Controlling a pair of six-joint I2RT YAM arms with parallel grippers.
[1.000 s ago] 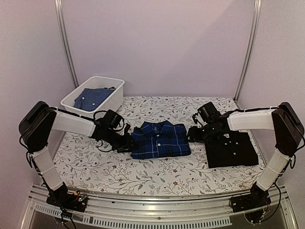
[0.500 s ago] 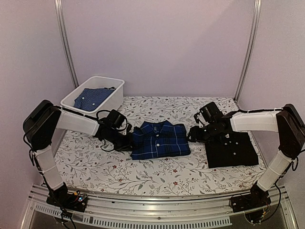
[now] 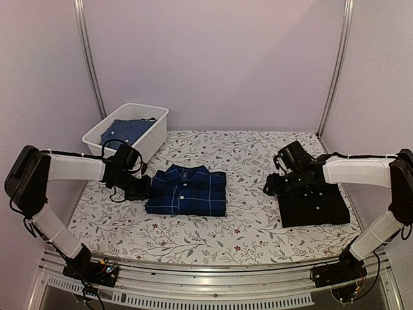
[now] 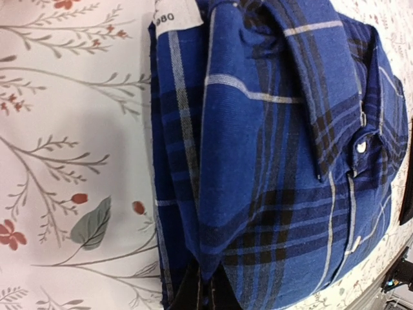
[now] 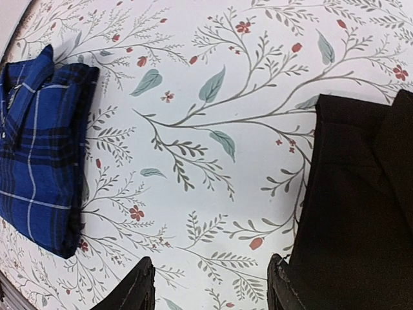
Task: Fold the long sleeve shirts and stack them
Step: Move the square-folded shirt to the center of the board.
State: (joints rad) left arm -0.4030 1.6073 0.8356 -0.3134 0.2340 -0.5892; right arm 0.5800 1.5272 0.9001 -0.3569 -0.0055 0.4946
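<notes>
The navy-and-blue plaid shirt [image 3: 187,192] lies folded on the floral table, left of centre. My left gripper [image 3: 143,188] is at its left edge and shut on that edge. In the left wrist view the plaid cloth [image 4: 271,148] fills the middle and right and the gripper [image 4: 208,285] pinches its edge. The black shirt [image 3: 314,201] lies folded at the right. My right gripper [image 3: 271,187] is open and empty just off its left edge. In the right wrist view the gripper [image 5: 210,284] hovers over bare table, with the black shirt [image 5: 361,213] to the right and the plaid shirt [image 5: 39,161] at far left.
A white bin [image 3: 152,132] stands at the back left with a blue patterned shirt [image 3: 122,132] in it. Metal frame posts [image 3: 89,58] rise at both back corners. The floral table cover [image 3: 248,213] lies between the two shirts.
My left gripper has dragged the plaid shirt to the left. My right gripper has drawn back to the right, leaving a wider gap between it and the plaid shirt.
</notes>
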